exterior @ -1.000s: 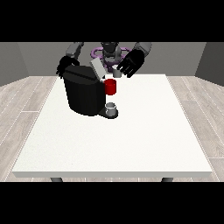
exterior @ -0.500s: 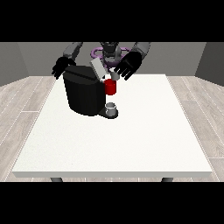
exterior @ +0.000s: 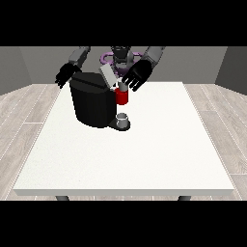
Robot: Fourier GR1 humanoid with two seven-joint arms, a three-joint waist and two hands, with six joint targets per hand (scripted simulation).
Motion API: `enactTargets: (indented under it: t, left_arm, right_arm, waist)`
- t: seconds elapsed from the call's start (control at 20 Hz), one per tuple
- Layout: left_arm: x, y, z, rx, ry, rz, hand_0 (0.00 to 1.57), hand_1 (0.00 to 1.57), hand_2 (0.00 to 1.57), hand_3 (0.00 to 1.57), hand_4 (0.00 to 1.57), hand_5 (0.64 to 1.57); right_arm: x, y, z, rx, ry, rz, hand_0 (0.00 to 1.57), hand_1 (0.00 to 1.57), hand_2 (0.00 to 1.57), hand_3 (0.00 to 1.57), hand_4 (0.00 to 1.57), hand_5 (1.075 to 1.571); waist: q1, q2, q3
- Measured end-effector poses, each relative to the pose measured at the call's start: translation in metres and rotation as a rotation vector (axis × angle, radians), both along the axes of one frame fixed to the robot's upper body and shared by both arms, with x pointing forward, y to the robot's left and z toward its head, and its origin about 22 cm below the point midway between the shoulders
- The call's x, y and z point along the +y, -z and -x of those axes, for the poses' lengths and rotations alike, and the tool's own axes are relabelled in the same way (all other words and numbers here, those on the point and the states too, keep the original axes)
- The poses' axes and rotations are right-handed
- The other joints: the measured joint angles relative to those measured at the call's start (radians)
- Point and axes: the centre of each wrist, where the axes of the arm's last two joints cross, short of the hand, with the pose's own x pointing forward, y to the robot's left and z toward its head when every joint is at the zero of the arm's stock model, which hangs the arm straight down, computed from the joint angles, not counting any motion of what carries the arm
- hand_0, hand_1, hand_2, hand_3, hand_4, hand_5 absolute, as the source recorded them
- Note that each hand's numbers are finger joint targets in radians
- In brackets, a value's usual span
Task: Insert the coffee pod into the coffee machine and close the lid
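coffee machine (exterior: 94, 105), lid (exterior: 108, 75) raised; beside it, robot hand (exterior: 135, 75) holding the pod at view's right. risk: lid shutting on a crooked pod.

Squat black coffee machine (exterior: 94, 105) with red front section (exterior: 122, 97), grey lid (exterior: 108, 76) raised and tilted above it.

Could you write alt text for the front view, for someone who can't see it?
A humanoid robot reaches over a white table toward a black coffee machine whose grey lid stands raised. The hand at the view's right holds a grey pod by the lid, above the machine's red part; the other hand hangs behind the machine.
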Motion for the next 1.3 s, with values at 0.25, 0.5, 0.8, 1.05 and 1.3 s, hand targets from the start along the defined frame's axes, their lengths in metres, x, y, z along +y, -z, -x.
enactTargets:
  t: [0.25, 0.5, 0.8, 1.05, 1.3]
  left_arm:
    - [0.002, -0.005, 0.000, -0.004, 0.005, -0.004, 1.20, 1.20, 1.28, 1.21, 0.52, 1.571]
    - [0.001, -0.001, -0.001, 0.000, 0.007, -0.013, 1.19, 1.19, 1.25, 1.18, 0.49, 1.571]
    - [0.003, -0.005, -0.001, 0.001, 0.000, -0.012, 1.22, 1.22, 1.27, 1.17, 0.48, 1.571]
    - [0.001, -0.006, -0.001, 0.002, -0.004, -0.006, 1.20, 1.20, 1.23, 1.09, 0.46, 1.571]
    - [0.000, -0.008, -0.001, 0.004, 0.005, -0.027, 1.12, 1.12, 1.16, 0.99, 0.44, 1.571]
  right_arm:
    - [-0.001, 0.001, 0.002, 0.001, -0.001, -0.012, 0.00, 0.00, 0.00, 0.00, 0.51, 1.571]
    - [-0.001, 0.005, 0.004, -0.010, 0.011, -0.017, 0.00, 0.00, 0.00, 0.00, 0.50, 1.571]
    - [-0.002, 0.006, 0.005, -0.014, 0.013, -0.019, 0.00, 0.00, 0.00, 0.00, 0.44, 1.571]
    - [-0.001, 0.003, 0.003, -0.016, 0.012, -0.014, 0.00, 0.00, 0.00, 0.00, 0.45, 1.571]
    - [-0.003, 0.006, 0.004, -0.013, 0.018, -0.010, 0.00, 0.00, 0.00, 0.00, 0.36, 1.571]
  waist:
    - [-0.006, 0.005, 0.0000]
    - [0.005, 0.009, 0.0005]
    - [-0.001, 0.018, 0.0008]
    - [-0.003, 0.022, 0.0020]
    - [0.003, 0.028, 0.0014]
